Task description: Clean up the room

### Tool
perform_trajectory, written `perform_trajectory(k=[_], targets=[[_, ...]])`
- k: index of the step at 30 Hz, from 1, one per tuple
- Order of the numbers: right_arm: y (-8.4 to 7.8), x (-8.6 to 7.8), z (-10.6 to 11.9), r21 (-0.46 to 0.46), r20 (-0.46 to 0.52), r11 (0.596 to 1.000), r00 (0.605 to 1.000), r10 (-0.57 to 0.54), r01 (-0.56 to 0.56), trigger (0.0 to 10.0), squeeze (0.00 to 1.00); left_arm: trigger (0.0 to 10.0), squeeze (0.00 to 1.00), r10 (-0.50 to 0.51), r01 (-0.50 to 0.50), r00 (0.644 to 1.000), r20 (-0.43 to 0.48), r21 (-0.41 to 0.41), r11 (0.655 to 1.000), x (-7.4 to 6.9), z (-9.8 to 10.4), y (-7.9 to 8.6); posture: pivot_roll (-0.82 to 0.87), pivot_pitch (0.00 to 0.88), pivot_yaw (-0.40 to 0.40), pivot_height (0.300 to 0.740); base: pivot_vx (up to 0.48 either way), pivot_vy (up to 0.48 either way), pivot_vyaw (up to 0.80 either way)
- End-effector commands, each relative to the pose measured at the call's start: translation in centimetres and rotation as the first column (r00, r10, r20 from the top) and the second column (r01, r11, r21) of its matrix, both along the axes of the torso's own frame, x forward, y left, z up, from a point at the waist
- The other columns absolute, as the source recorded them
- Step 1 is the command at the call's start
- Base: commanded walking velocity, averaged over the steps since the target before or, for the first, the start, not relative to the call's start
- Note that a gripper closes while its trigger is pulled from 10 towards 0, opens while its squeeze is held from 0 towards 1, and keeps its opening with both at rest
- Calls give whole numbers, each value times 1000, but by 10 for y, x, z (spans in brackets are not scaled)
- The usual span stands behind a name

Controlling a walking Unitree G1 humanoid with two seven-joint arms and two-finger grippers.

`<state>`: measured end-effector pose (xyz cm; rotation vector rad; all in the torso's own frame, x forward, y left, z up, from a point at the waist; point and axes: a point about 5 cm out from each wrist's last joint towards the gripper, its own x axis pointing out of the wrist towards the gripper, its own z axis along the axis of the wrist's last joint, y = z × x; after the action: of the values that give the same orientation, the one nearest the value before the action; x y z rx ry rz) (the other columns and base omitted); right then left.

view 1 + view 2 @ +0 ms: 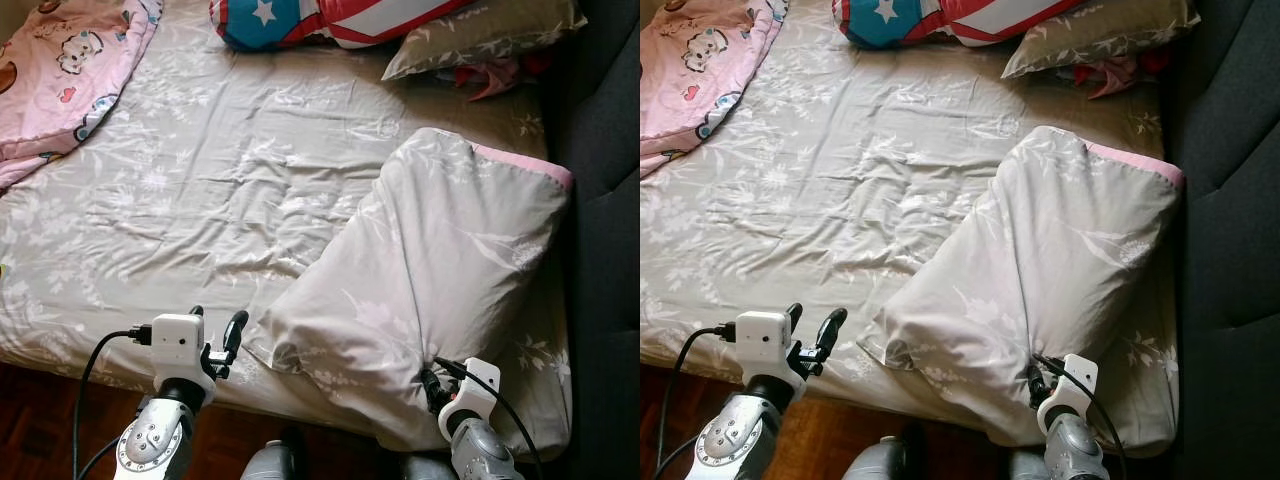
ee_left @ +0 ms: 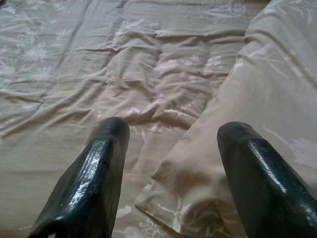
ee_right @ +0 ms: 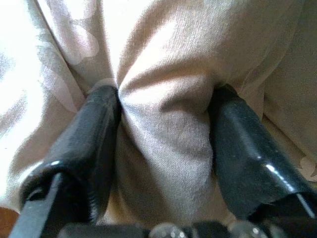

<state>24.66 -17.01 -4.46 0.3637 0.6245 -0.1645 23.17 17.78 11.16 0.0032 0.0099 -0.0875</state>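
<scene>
The grey floral pillow [image 1: 440, 290] lies aslant at the bed's [image 1: 200, 200] near right corner, against the dark headboard [image 1: 605, 200]. The right gripper [image 3: 163, 119] pinches a bunched fold of its soft cover, seemingly tight. The left gripper [image 1: 217, 330] hovers spread and empty over the crumpled sheet beside the pillow's corner.

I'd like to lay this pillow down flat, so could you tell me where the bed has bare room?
The wrinkled grey floral bedsheet lies bare between the pink cartoon blanket and the large grey floral pillow pinched by the right gripper. It is crowded along the far side by the star-and-stripes cushion and the smaller grey floral pillow.
</scene>
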Motion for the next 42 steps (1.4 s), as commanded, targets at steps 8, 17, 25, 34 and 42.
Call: perform_trajectory(k=[8, 17, 25, 34, 42], targets=[[11, -22, -18, 33, -115, 999, 993, 38, -34, 0, 0, 10000, 0, 24, -24, 999, -27, -9, 1000, 4, -8, 1, 122, 334, 96, 740, 0, 0, 0], [13, -17, -15, 26, -107, 998, 992, 68, -65, 0, 0, 10000, 0, 39, -40, 999, -24, -14, 999, 8, -12, -1, 106, 316, 76, 740, 0, 0, 0], [11, -11, -11, 1, -101, 995, 990, 95, -96, 0, 0, 10000, 0, 47, -47, 999, -10, -29, 998, 19, -16, -4, 60, 261, 45, 740, 0, 0, 0], [-24, 1, 2, -118, -49, 993, 999, 13, -18, 0, 0, 10000, 0, 43, -43, 999, 2, -49, 998, 34, -22, -12, -36, 197, 14, 740, 0, 0, 0], [-87, -2, 19, -255, 32, 950, 984, -175, 178, 0, 0, 10000, 0, 42, -40, 999, 28, -61, 997, 48, -23, -17, -88, 149, -9, 740, 0, 0, 0]])
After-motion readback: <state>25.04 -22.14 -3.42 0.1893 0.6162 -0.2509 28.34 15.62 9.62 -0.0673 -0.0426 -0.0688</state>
